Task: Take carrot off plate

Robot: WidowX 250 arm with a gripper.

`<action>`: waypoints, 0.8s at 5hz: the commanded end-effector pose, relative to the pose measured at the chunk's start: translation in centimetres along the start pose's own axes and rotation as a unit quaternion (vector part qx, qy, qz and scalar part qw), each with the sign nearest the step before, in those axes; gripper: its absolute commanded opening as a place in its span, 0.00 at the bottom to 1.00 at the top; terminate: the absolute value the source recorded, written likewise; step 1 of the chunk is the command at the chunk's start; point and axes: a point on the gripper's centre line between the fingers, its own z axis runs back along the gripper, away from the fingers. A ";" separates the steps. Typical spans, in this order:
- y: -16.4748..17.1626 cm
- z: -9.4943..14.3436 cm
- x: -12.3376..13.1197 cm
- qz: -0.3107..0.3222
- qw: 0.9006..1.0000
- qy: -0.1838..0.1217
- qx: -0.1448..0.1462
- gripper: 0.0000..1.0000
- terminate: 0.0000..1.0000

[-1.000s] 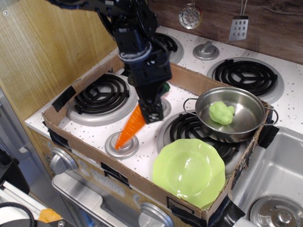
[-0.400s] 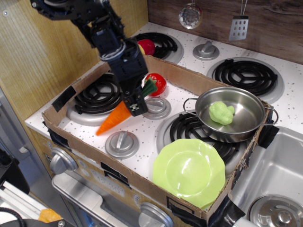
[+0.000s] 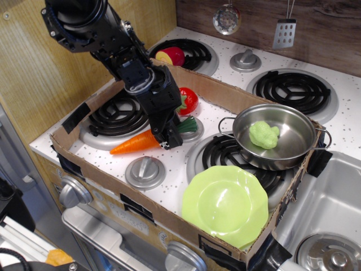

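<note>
I take the cardboard tray point(image 3: 223, 93) as my landmark — it sits over the front half of the toy stove. Inside it at the left lies a black coil burner point(image 3: 115, 116), and the carrot point(image 3: 135, 142) rests just in front of that burner, lying nearly flat with its tip pointing left and its green stem point(image 3: 186, 125) to the right. In front of the carrot, still inside the tray, I see a grey knob point(image 3: 145, 171). The gripper point(image 3: 169, 138) comes down from the upper left on the black arm point(image 3: 107, 39) and sits over the stem end of the carrot; its fingers look closed on the carrot there, though the contact itself is partly hidden by the gripper body. Just behind the gripper, against the tray's back wall, is a red tomato-like toy point(image 3: 188, 100). Beyond that wall, on a rear burner, lies another red and yellow toy point(image 3: 170, 56).

Further right inside the tray, the plate point(image 3: 225, 206) lies at the front right corner, well apart from the carrot. Behind the plate a steel pot point(image 3: 276, 135) sits on a coil burner and holds a light green lumpy toy point(image 3: 264, 134). Right of the tray I see a grey sink point(image 3: 327, 209). On the back wall hang a round strainer point(image 3: 227, 19) and a slotted spatula point(image 3: 284, 33). I can read no writing anywhere.
</note>
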 end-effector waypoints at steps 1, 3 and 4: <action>0.7 2.4 1.4 -0.024 0.999 0.025 0.041 1.00 0.00; 1.2 8.0 5.8 -0.051 0.992 0.090 0.068 1.00 0.00; 1.6 9.0 7.1 -0.041 0.993 0.098 0.044 1.00 0.00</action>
